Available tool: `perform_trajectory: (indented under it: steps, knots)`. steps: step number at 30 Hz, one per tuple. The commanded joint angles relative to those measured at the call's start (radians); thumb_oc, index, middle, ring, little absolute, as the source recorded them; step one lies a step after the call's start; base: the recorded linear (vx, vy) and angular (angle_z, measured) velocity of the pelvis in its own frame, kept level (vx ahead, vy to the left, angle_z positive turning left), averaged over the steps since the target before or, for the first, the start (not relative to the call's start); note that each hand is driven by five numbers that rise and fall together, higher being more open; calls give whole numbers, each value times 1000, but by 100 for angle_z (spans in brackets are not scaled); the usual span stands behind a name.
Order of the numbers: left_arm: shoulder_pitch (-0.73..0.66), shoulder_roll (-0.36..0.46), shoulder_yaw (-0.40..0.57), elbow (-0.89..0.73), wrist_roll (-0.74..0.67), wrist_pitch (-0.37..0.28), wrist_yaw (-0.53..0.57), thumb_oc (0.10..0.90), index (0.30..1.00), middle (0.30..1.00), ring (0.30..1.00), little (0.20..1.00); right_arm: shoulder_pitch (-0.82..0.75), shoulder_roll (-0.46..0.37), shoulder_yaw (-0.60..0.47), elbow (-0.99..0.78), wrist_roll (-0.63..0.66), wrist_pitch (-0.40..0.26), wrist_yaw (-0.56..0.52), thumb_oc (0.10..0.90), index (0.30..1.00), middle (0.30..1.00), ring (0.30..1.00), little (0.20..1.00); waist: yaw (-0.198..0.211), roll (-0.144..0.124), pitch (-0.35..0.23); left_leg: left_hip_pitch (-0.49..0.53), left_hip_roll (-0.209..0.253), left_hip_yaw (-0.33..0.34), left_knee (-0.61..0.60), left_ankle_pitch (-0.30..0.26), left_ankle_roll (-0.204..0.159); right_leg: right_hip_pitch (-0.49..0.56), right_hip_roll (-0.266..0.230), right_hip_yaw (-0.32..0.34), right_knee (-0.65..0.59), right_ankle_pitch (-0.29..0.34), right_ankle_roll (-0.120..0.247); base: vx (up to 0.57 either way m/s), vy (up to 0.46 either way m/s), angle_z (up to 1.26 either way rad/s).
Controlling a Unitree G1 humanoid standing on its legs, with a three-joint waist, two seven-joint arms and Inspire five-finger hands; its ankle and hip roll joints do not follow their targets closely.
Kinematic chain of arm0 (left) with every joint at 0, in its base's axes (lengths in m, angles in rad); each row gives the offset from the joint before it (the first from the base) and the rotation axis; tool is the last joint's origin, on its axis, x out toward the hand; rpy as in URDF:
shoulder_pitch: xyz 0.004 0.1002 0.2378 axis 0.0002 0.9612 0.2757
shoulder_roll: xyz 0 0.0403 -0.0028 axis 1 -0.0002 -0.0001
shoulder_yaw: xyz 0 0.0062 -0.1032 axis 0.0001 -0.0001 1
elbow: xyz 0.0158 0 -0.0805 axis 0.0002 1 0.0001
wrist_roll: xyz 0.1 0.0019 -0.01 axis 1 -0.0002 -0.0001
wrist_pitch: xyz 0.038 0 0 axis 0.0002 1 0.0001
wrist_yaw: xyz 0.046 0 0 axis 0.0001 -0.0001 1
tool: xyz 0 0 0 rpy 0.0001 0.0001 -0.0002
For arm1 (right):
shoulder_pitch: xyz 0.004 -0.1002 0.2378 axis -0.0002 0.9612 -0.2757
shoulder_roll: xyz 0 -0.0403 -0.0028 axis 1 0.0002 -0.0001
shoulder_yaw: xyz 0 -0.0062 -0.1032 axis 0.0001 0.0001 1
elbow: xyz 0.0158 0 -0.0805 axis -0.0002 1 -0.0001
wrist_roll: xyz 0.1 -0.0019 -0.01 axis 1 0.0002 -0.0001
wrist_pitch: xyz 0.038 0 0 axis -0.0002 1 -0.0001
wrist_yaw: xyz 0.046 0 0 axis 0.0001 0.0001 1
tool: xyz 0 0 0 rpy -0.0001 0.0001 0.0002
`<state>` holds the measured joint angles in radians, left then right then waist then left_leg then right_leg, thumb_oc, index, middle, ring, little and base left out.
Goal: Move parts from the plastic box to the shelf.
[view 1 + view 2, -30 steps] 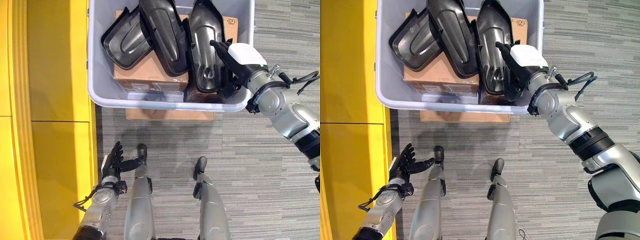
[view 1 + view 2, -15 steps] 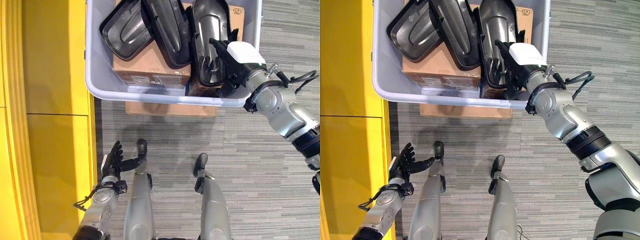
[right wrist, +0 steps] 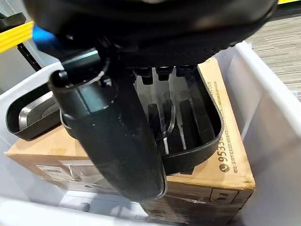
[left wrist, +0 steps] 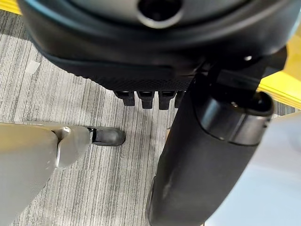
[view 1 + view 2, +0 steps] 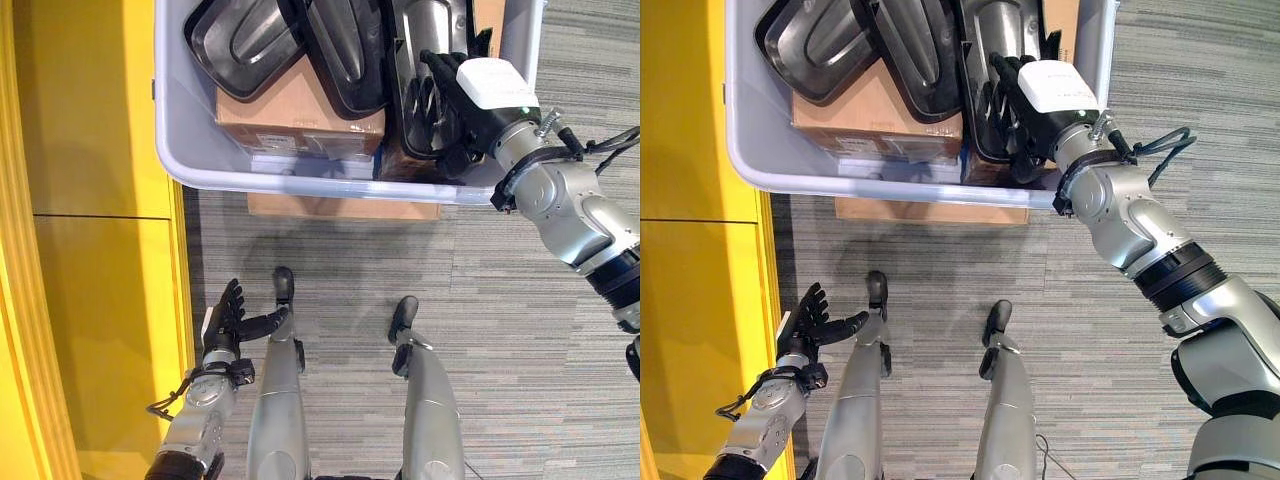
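Right hand (image 5: pixel 1025 95) reached deeper into plastic box (image 5: pixel 190 170), open on black part (image 5: pixel 420 70), beside cardboard boxes (image 5: pixel 300 115), left hand (image 5: pixel 228 322) open.

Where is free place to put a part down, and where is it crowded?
Free: the grey carpet right of the robot, below the plastic box. Crowded: inside the box, black parts overlap on cardboard boxes, with the right hand among them.

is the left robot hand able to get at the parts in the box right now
Probably not: the left robot hand hangs open low by the yellow shelf, well short of the box; the right robot hand is already on a part.
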<state>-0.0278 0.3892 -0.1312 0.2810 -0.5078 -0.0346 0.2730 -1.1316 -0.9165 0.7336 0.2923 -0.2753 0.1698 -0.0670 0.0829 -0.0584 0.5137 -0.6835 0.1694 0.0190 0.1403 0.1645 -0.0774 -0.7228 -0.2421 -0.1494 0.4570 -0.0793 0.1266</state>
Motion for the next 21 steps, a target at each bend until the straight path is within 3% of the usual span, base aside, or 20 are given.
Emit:
perform_trajectory:
  steps: [1,3,4,12,21]
  knots:
    - [32,62,19,-82,-26,-55,24,900,1000,1000,1000,1000,-200,-87,-9,15,-64,-13,-90,900,1000,1000,1000,1000,-3,1,6,15,-12,11,197,-222,9,116,56,-24,-70,-50,-32,-76,-1,4]
    - [32,62,19,-86,-27,-57,28,900,1000,1000,1000,1000,-211,-89,-4,22,-66,-12,-95,900,1000,1000,1000,1000,-4,2,6,6,-12,9,200,-223,9,108,56,-24,-66,-51,-32,39,-14,4]
    - [35,61,17,-87,-28,-57,29,900,1000,1000,1000,1000,-216,-88,-1,24,-65,-12,-100,900,1000,1000,1000,1000,-4,3,6,15,-12,1,209,-252,1,113,58,-15,-52,-77,-26,80,-13,1]
    - [41,60,26,-107,-32,-65,45,900,1000,1000,1000,1000,-258,-99,18,36,-89,-3,-117,900,1000,1000,1000,1000,-8,13,6,-58,-15,-7,238,-258,1,33,56,-9,-6,-88,-30,10,-4,0]
    - [54,71,32,-147,-28,-73,59,900,1000,1000,1000,1000,-314,-122,45,36,-124,0,-140,900,1000,1000,1000,1000,-6,26,6,-198,-19,-25,386,-308,11,-108,45,8,139,-133,-42,-2,-11,4]
